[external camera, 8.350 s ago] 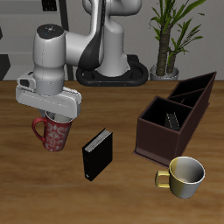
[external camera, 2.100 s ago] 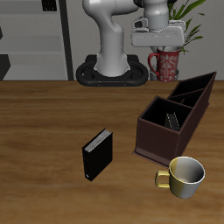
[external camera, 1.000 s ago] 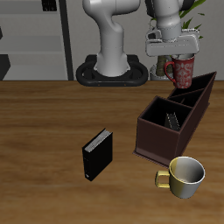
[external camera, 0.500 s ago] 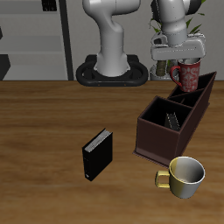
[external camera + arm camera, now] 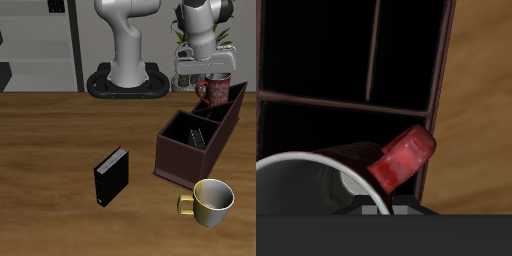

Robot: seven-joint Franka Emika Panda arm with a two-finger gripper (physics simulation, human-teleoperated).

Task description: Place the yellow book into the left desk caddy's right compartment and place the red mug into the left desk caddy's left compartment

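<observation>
Right now the robot's hand grips the red mug by its rim and holds it in the air above the tall, slanted end of the left desk caddy. In the wrist view the red mug hangs over dark divided sections of the caddy, its red handle pointing toward the caddy's outer wall.

To do this step well, the hand should probably centre the mug over one single section before lowering. The handle looks close to the outer wall, so it could catch there or on a divider. A slow, straight descent seems wise, letting go only once the mug's base is resting inside. Which narrow section is the left compartment cannot be told for sure from these views.

A small, thin, greyish object lies in the right compartment, the large squarish section at the caddy's near end. It is likely the yellow book, though it is too small to be sure.

Elsewhere on the tabletop, a black book stands upright, well apart from the caddy. A shiny yellow-gold mug sits just in front of the caddy's near end. Neither blocks the descent. A potted plant stands behind the arm.
</observation>
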